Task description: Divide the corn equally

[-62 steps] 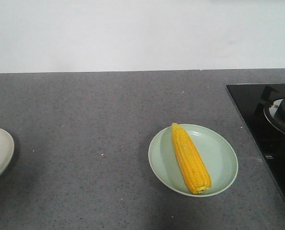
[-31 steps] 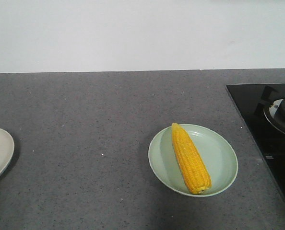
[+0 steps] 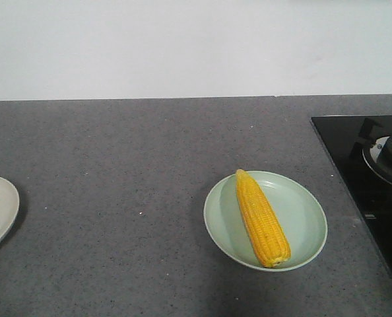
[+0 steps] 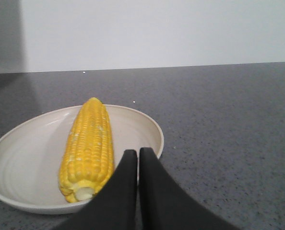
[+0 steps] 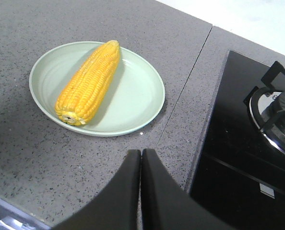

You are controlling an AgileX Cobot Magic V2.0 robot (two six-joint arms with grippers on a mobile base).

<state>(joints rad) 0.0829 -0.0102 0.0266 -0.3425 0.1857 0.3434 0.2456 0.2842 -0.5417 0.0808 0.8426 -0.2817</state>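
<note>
So right now one corn [image 3: 262, 218] is lying on the green plate [image 3: 308, 218], sitting at about 4 o'clock on the grey table [image 3: 130, 152] in the front view, tip pointing to 11 o'clock and fat end toward 5. The stove [image 3: 371, 178] is sitting just off to 3 o'clock of it.

Over at 9 o'clock there's a white plate [image 3: 1, 211] getting cut off by the edge of the front view. The left wrist camera is showing it properly: white plate [image 4: 32, 153] with a second cob [image 4: 87, 148] lying on it, stub end facing the camera.

Both hands are looking pressed together with nothing in them. The left hand [image 4: 135, 158] is hanging just beside the near rim of the white plate, not touching the cob. The right hand [image 5: 137, 160] is hovering over bare table near the green plate [image 5: 133, 96], with its corn [image 5: 89, 81] apart from it.

As for progress, I'm only seeing two cobs, one per plate. That's looking even to me, so I'm guessing the sharing is basically done, or close to it. If more corn is sitting somewhere, none of the cameras are catching it, so I can't tell what's left.
</note>
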